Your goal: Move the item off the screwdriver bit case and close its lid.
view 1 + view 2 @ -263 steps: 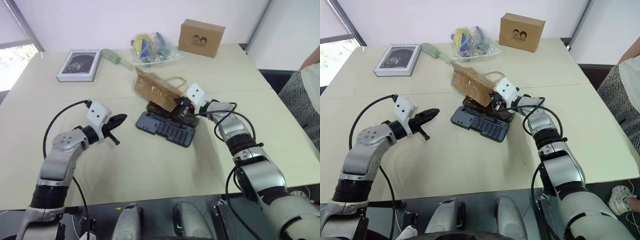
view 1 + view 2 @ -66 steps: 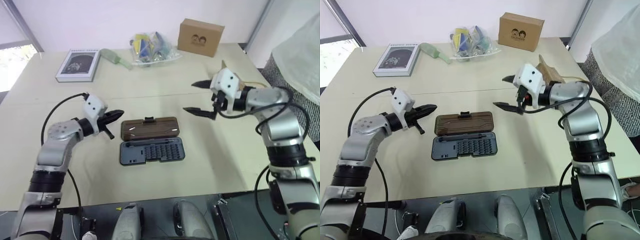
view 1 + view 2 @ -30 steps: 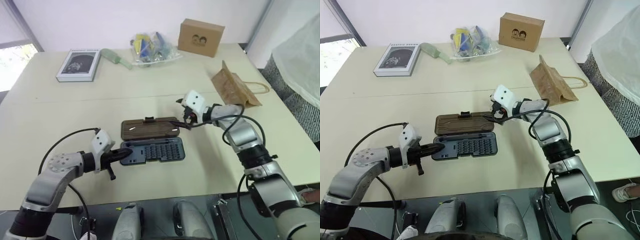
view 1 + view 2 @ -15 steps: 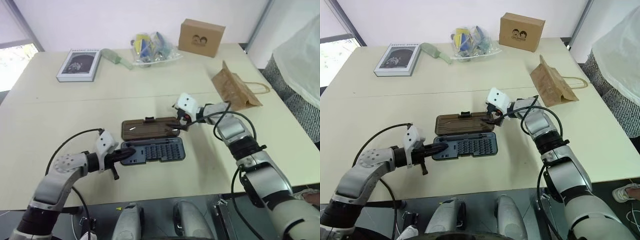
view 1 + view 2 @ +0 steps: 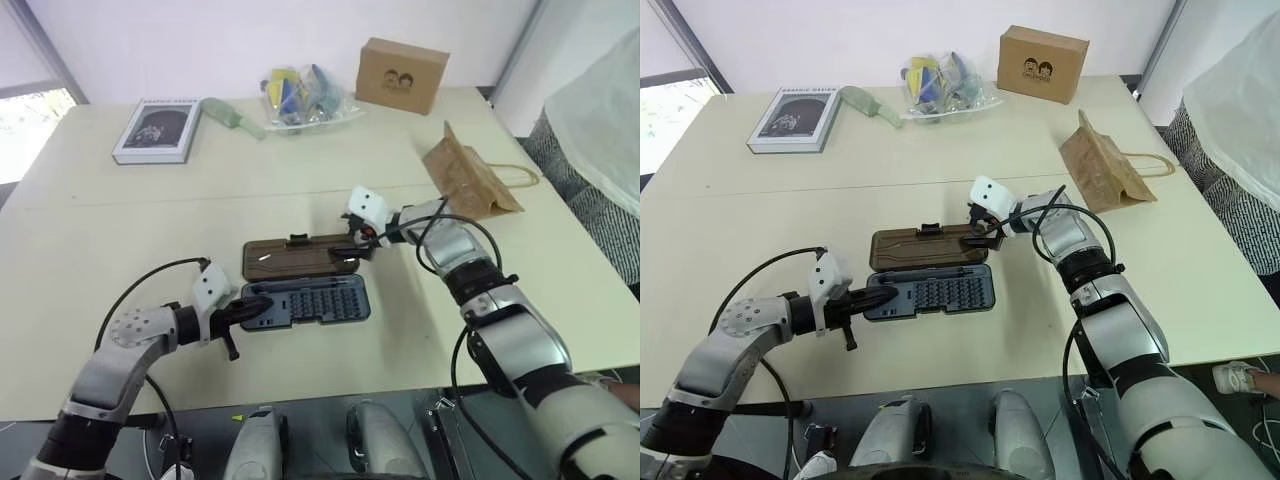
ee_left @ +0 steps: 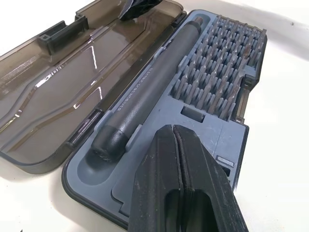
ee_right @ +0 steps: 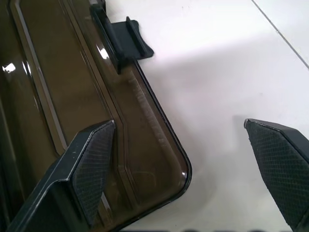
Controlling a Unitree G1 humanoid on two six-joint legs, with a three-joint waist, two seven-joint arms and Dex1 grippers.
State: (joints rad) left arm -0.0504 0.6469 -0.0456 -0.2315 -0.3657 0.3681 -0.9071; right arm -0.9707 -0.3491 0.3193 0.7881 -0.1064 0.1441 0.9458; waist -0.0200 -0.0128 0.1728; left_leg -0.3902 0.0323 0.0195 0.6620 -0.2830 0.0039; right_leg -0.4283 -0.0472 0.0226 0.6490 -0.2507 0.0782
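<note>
**Currently: case open, bag set aside**

The right gripper (image 7: 188,159) is wide open and holds nothing. One finger (image 7: 89,169) sits over the right end of the lid (image 5: 300,256); the other hangs over bare desk just past the lid's rounded corner. Whether the first finger touches the lid cannot be determined.

The left gripper (image 6: 179,159) is closed with fingers pressed together, gripping nothing. Its tips are at the left end of the tray (image 5: 306,302), over the blue-grey surface beside the driver handle (image 6: 145,96); contact cannot be confirmed.

The case (image 5: 930,270) lies fully open near the desk's middle, closer to the front edge. The lid is flat on the desk on the far side of the tray, its black latch clip (image 7: 120,36) on the far long edge.

The bag (image 5: 470,178) lies on the desk (image 5: 120,230) near the right edge, well apart from the case, handles toward that edge.

Along the far edge: a book (image 5: 158,130) at the left, a clear packet of coloured items (image 5: 300,97) in the middle, a cardboard box (image 5: 402,75) toward the right.
</note>
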